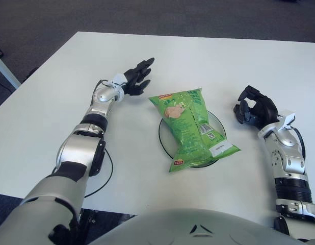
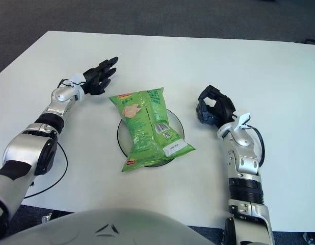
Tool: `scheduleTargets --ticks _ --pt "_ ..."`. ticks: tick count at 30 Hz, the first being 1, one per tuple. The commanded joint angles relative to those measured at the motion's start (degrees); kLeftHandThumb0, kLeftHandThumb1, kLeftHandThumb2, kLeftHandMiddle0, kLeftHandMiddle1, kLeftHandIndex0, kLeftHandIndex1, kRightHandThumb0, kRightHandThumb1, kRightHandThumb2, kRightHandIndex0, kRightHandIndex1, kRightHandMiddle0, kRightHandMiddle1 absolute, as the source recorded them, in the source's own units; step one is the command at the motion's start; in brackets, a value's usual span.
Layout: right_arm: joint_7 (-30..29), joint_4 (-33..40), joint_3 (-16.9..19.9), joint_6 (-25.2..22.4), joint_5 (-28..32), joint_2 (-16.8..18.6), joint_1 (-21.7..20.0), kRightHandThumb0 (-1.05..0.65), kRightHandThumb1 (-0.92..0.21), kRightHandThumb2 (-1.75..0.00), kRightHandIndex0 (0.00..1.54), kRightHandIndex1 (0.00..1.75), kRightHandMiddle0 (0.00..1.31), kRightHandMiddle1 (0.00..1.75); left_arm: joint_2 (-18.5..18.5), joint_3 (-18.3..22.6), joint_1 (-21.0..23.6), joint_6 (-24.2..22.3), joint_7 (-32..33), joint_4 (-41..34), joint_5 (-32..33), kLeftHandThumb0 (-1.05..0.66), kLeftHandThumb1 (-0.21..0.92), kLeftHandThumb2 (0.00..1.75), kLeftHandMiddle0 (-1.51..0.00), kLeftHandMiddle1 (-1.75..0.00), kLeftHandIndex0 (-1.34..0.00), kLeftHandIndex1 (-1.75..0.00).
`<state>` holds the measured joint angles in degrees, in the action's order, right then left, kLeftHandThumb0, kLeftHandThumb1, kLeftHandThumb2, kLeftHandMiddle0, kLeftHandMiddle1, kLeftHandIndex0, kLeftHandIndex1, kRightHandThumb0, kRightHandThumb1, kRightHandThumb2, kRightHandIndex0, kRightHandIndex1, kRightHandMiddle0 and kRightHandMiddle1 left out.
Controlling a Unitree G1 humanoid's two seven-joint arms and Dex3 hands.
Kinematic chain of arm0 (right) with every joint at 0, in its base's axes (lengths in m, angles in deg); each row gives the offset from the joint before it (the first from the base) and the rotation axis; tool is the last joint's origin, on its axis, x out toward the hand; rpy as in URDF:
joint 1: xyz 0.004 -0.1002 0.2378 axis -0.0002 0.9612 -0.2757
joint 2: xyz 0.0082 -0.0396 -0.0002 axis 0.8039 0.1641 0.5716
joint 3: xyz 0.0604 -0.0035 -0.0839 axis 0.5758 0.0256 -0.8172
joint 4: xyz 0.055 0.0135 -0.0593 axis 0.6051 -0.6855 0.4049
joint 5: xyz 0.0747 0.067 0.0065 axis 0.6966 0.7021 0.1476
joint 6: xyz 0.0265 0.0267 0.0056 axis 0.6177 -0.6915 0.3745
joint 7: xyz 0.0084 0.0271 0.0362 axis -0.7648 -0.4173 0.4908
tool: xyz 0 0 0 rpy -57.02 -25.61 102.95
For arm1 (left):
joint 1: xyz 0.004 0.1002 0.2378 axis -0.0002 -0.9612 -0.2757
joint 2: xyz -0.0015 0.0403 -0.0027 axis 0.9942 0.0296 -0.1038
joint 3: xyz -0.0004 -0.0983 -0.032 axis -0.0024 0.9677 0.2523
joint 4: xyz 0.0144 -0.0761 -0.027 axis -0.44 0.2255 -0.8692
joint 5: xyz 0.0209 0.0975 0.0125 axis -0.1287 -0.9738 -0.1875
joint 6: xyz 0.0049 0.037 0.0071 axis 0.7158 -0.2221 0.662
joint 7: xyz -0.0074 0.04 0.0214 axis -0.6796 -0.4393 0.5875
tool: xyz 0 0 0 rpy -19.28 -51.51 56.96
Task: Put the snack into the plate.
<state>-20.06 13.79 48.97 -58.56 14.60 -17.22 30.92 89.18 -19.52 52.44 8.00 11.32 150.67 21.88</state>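
A green snack bag (image 1: 191,126) lies flat across a dark-rimmed round plate (image 1: 218,125) in the middle of the white table. It covers most of the plate and overhangs its near and far rims. My left hand (image 1: 138,76) shows to the upper left of the bag, fingers stretched out and holding nothing. My right hand (image 1: 254,109) shows to the right of the plate, fingers curled loosely and holding nothing. Neither hand touches the bag.
The white table (image 1: 208,56) stretches well beyond the plate on all sides. A black cable loop (image 1: 104,176) lies on the table beside my left forearm. Dark carpet floor (image 1: 147,15) lies beyond the table's far edge.
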Motion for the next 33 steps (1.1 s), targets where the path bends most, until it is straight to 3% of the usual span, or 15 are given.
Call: scheduleTargets --ticks 1,7,9,13,15,19,23,33 --pt "0.4 -3.3 -1.0 -4.3 -1.1 0.3 3.4 -0.43 -0.46 -1.13 1.29 1.75 0.50 1.75 -1.8 2.6 -1.5 -4.3 2.9 0.4 1.8 -0.88 0.92 0.83 -0.36 -0.75 0.00 -0.48" --pt "0.6 -3.4 -0.7 -4.2 -1.1 0.0 3.6 -0.43 -0.47 -1.13 1.29 1.75 0.50 1.75 -4.4 5.3 -3.0 -8.2 5.7 -1.2 4.0 -0.84 0.92 0.83 -0.39 -1.10 0.00 -0.81" --pt "0.7 -3.5 -0.7 -4.2 -1.2 -0.1 3.7 -0.43 -0.47 -1.13 1.29 1.75 0.50 1.75 -5.5 5.9 -3.7 -9.1 6.8 -2.4 4.7 -0.82 0.92 0.80 -0.42 -1.34 0.00 -1.11" --pt "1.0 -3.5 -0.7 -4.2 -1.1 -0.2 3.8 -0.43 -0.47 -1.12 1.29 1.75 0.49 1.75 -6.9 6.7 -4.7 -9.8 8.4 -4.6 5.2 -0.79 0.92 0.78 -0.43 -1.58 -0.02 -1.41" --pt "1.2 -3.5 -0.7 -4.3 -1.1 -0.4 3.9 -0.43 -0.47 -1.12 1.29 1.75 0.49 1.75 -7.6 7.1 -5.3 -9.3 9.6 -5.3 5.3 -0.74 0.92 0.78 -0.53 -1.68 -0.16 -1.61" --pt "1.3 -3.5 -0.6 -4.6 -1.0 -0.5 3.9 -0.43 -0.47 -1.12 1.28 1.75 0.49 1.75 -8.6 7.6 -5.7 -9.5 12.1 -5.8 5.2 -0.67 0.92 0.78 -0.64 -1.73 -0.33 -1.71" --pt "1.2 -3.9 -0.4 -4.4 -1.1 -0.5 4.0 -0.43 -0.48 -1.12 1.27 1.75 0.49 1.75 -9.5 7.8 -6.6 -11.4 15.4 -6.2 4.9 -0.45 0.74 0.83 -0.73 -1.74 -0.34 -1.74" --pt "0.9 -5.4 0.7 -3.5 -0.9 -0.4 3.7 -0.43 -0.48 -1.11 1.26 1.75 0.48 1.75 -10.6 7.8 -8.0 -16.7 20.6 -9.3 4.7 -0.42 0.53 1.05 -1.03 -1.75 -0.45 -1.75"
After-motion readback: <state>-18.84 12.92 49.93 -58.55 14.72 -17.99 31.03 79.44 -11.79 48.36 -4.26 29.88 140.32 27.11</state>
